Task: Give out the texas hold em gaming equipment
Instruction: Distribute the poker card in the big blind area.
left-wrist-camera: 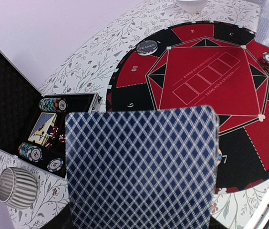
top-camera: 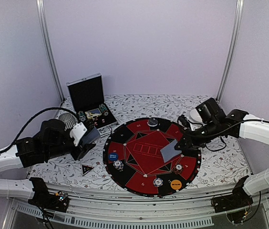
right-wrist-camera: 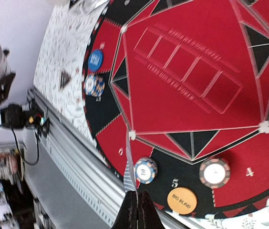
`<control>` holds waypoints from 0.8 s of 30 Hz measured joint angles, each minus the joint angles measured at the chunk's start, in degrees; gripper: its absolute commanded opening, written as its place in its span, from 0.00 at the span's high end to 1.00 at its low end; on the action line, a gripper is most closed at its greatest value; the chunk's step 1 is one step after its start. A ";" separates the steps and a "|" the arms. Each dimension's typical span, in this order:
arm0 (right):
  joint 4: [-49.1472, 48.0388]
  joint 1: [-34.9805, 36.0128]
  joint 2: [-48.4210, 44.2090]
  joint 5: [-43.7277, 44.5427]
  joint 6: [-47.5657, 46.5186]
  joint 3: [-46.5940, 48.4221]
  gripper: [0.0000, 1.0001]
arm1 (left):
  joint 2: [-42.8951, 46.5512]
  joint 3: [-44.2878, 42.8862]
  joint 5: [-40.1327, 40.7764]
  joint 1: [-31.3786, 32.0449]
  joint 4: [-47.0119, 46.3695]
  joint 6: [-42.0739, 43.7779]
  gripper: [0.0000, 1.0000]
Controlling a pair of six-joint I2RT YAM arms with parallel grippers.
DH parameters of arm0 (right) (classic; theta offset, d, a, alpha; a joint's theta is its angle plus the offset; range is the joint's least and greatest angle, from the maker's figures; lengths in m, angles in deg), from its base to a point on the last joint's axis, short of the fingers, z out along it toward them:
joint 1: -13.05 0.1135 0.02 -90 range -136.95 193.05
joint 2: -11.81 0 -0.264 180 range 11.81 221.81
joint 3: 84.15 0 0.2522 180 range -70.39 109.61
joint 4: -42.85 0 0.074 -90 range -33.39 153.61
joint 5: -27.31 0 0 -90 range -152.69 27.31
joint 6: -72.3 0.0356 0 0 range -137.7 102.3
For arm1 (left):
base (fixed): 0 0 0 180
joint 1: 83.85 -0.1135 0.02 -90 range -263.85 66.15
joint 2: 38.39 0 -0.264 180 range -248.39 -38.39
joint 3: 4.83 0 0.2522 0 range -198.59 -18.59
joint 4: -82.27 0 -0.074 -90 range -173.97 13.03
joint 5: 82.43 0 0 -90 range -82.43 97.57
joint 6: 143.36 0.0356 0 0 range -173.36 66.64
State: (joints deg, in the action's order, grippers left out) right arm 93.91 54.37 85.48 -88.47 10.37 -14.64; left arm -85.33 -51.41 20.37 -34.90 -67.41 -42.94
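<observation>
Blue-backed card point(left-wrist-camera: 141, 171) clamped in left end effector point(top-camera: 86, 140), grey card point(top-camera: 169, 150) in right end effector point(right-wrist-camera: 135, 198)

1. Card point(left-wrist-camera: 141, 167): back is crossed by a blue-and-white diamond lattice.
2. Second card point(top-camera: 169, 150): seemingly plain grey from above, detail lost.
3. Mat point(top-camera: 146, 162): red and black, lined in white.
4. Tablecloth point(top-camera: 220, 167): white, printed with grey foliage.
5. Blue button point(top-camera: 113, 155); orange button point(top-camera: 175, 184), lettered black.

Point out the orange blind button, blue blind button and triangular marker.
orange blind button point(top-camera: 175, 184), top view, face centre
blue blind button point(top-camera: 113, 155), top view, face centre
triangular marker point(top-camera: 86, 168), top view, its middle
</observation>
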 measured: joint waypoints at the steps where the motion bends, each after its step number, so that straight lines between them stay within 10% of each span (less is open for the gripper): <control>1: -1.73 -2.32 -2.19 0.66 1.40 -2.14 0.98 | 0.11 0.00 -0.09 0.00 0.00 0.00 0.44; 24: -26.51 -11.02 -9.11 14.29 23.85 -30.86 0.98 | 0.96 0.00 -0.48 0.00 0.00 0.00 0.44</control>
State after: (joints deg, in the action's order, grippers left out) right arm 67.40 43.36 76.36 -74.18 34.22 -45.50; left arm -84.37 -51.41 19.89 -34.90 -67.41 -42.94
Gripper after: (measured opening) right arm 0.023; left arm 0.568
